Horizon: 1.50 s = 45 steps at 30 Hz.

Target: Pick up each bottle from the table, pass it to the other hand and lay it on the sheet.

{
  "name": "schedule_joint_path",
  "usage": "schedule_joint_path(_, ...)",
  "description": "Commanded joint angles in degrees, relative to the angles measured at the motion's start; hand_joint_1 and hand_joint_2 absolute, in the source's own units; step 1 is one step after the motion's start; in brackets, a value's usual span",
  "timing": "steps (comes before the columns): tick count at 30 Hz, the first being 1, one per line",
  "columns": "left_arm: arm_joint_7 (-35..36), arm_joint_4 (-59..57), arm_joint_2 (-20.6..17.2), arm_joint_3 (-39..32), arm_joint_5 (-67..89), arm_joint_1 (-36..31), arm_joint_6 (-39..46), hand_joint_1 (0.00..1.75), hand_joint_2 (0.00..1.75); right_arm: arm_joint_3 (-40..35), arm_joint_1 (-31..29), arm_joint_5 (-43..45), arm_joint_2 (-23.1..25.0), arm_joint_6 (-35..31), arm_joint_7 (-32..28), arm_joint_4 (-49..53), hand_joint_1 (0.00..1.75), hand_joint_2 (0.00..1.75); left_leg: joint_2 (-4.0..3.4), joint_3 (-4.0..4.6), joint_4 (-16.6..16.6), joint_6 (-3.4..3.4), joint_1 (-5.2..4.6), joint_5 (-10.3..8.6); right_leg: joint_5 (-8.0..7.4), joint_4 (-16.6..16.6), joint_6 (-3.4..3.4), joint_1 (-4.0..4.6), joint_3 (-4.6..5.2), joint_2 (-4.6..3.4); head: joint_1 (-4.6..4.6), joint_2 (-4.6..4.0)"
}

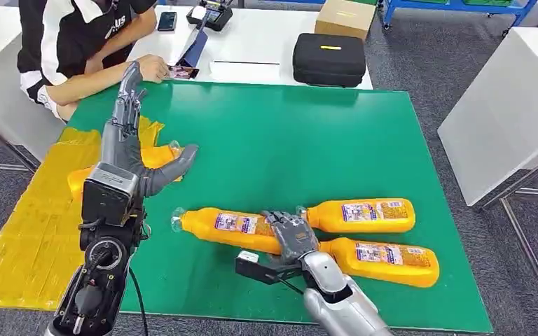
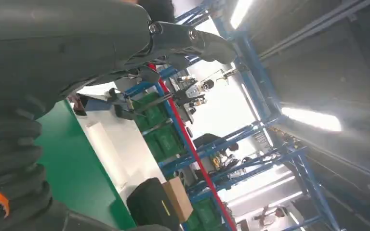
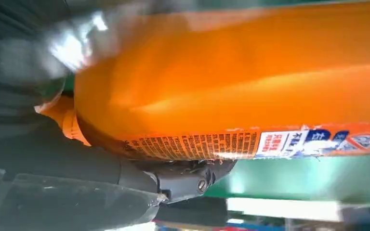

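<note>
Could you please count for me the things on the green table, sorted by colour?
Orange plastic bottles: 3, and one on the sheet behind the left hand
Yellow crinkled sheet: 1
Total: 5

1. the head view looks forward and down from high on the robot onto the green counter, both arms rising from its lower edge
2. the left wrist view is tilted, facing up across the counter's far edge to blue racks and ceiling lights
3. the right wrist view sits very near an orange bottle; the head view shares it
</note>
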<state>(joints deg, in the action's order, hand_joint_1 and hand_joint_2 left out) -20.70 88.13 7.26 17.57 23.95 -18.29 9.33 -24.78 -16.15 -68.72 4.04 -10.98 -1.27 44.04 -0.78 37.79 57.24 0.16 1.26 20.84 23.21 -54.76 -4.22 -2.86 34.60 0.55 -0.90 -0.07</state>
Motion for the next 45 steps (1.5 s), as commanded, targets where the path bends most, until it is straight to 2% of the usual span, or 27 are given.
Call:
schedule_joint_path(1,-0.07,1.53,-1.42,0.32,-0.51,0.47,-0.42,0.00,1.75,8.75,4.41,3.05,1.13,-4.01,-0.63,11.99,1.75,1.75,-0.01,0.02,0.01,0.02,-0.01,0.07,0.05,-0.04,0.19,0.02,0.00,-0.04,0.00,0.00)
schedule_joint_path(5,-0.07,1.51,-1.40,0.32,-0.51,0.43,-0.42,0.00,1.75,8.77,4.56,3.02,1.06,-4.11,-0.65,11.95,1.75,1.75,0.07,-0.11,0.02,0.01,0.01,0.18,0.16,-0.07,0.33,0.05,-0.11,-0.02,0.00,0.00)
schedule_joint_path(8,-0.07,1.51,-1.40,0.32,-0.51,0.43,-0.42,0.00,1.75,8.77,4.56,3.02,1.06,-4.11,-0.65,11.95,1.75,1.75,0.02,0.14,0.00,0.01,0.01,0.07,0.05,-0.02,0.16,0.04,0.13,-0.03,-0.02,0.00)
schedule_joint_path(13,-0.07,1.51,-1.40,0.32,-0.51,0.43,-0.42,0.00,1.75,8.77,4.56,3.02,1.06,-4.11,-0.65,11.95,1.75,1.75,0.04,-0.21,0.10,0.05,0.02,0.32,0.27,-0.11,0.48,0.08,-0.20,-0.09,-0.02,0.00)
schedule_joint_path(14,-0.07,1.51,-1.40,0.32,-0.51,0.43,-0.42,0.00,1.75,8.77,4.56,3.02,1.06,-4.11,-0.65,11.95,1.75,1.75,0.03,0.11,0.00,0.01,0.01,0.11,0.08,-0.02,0.21,0.04,0.10,-0.04,0.00,0.00)
schedule_joint_path(17,-0.25,1.41,-1.24,0.12,-1.15,0.63,-0.89,0.00,1.75,10.73,5.10,4.58,1.77,-9.14,-2.49,13.81,1.75,1.75,0.02,-0.19,0.08,0.03,0.02,0.31,0.26,-0.11,0.49,0.08,-0.17,-0.11,0.00,0.00)
schedule_joint_path(20,-0.46,1.42,-0.83,-0.22,-1.80,0.75,-1.46,0.00,1.75,12.46,6.41,7.43,2.04,-12.76,-4.81,18.74,1.75,1.75,0.04,0.12,0.01,0.00,-0.01,0.12,0.11,-0.06,0.25,0.03,0.12,-0.03,-0.02,0.00)
schedule_joint_path(21,-0.46,1.41,-0.80,-0.26,-2.16,0.66,-1.65,0.00,1.75,12.97,6.70,9.32,2.05,-14.50,-6.18,19.84,1.75,1.75,0.04,-0.07,0.07,0.01,0.00,0.26,0.23,-0.13,0.42,0.06,-0.05,-0.07,0.00,0.00)
schedule_joint_path(27,-0.39,0.32,-1.14,0.12,-4.59,1.02,-1.87,0.00,1.75,15.40,7.87,18.23,3.77,-21.64,-12.45,23.44,1.75,1.75,0.05,0.09,0.02,0.01,0.01,0.14,0.13,-0.05,0.27,0.05,0.08,-0.02,0.02,0.00)
schedule_joint_path(28,0.87,-0.02,-1.31,0.15,-12.89,1.45,-7.60,0.00,1.75,16.87,8.58,26.40,4.68,-26.40,-18.56,24.94,1.75,1.75,0.03,0.00,0.05,0.01,0.00,0.20,0.18,-0.10,0.34,0.04,0.02,-0.05,-0.02,0.00)
schedule_joint_path(31,1.25,-1.96,-1.93,1.25,-21.33,1.84,-11.82,0.00,1.75,17.08,9.78,35.79,4.49,-28.41,-24.00,28.59,1.75,1.75,0.04,0.11,-0.06,0.01,-0.04,0.10,0.10,-0.02,0.22,-0.01,0.13,-0.02,-0.02,0.00)
schedule_joint_path(34,2.92,-3.50,-2.72,2.22,-28.56,1.46,-15.18,0.00,1.75,15.43,9.99,40.09,3.77,-27.64,-25.57,30.00,1.75,1.75,0.06,0.16,-0.03,0.01,-0.02,0.09,0.11,-0.02,0.20,0.01,0.16,0.03,0.00,0.00)
schedule_joint_path(37,2.92,-3.50,-2.72,2.22,-28.56,1.46,-15.18,0.00,1.75,15.43,9.99,40.09,3.77,-27.64,-25.57,30.00,1.75,1.75,-0.02,-0.09,-0.01,0.01,-0.02,0.23,0.18,-0.04,0.35,0.03,-0.02,-0.12,-0.02,0.00)
schedule_joint_path(38,2.92,-3.50,-2.72,2.22,-28.56,1.46,-15.18,0.00,1.75,15.43,9.99,40.09,3.77,-27.64,-25.57,30.00,1.75,1.75,0.02,0.17,-0.04,-0.01,-0.01,0.09,0.07,0.00,0.18,0.02,0.19,-0.03,0.00,0.00)
schedule_joint_path(42,2.92,-3.50,-2.72,2.22,-28.56,1.46,-15.18,0.00,1.75,15.43,9.99,40.09,3.77,-27.64,-25.57,30.00,1.75,1.75,0.01,-0.01,-0.02,0.01,0.00,0.19,0.15,-0.02,0.32,0.04,0.04,-0.08,-0.02,0.00)
schedule_joint_path(44,5.35,-5.00,-3.21,2.84,-33.27,0.90,-18.70,0.00,1.75,14.47,9.89,41.80,3.64,-27.54,-26.64,29.81,1.75,1.75,0.03,0.14,-0.04,0.00,0.00,0.10,0.08,0.00,0.20,0.03,0.17,-0.03,-0.02,0.00)
schedule_joint_path(45,5.49,-5.54,-3.30,3.03,-34.49,0.81,-19.50,0.00,1.75,14.10,9.94,42.14,3.60,-27.50,-26.88,30.11,1.75,1.75,0.02,-0.05,0.00,0.01,0.01,0.21,0.17,-0.03,0.34,0.05,0.00,-0.07,-0.02,0.00)
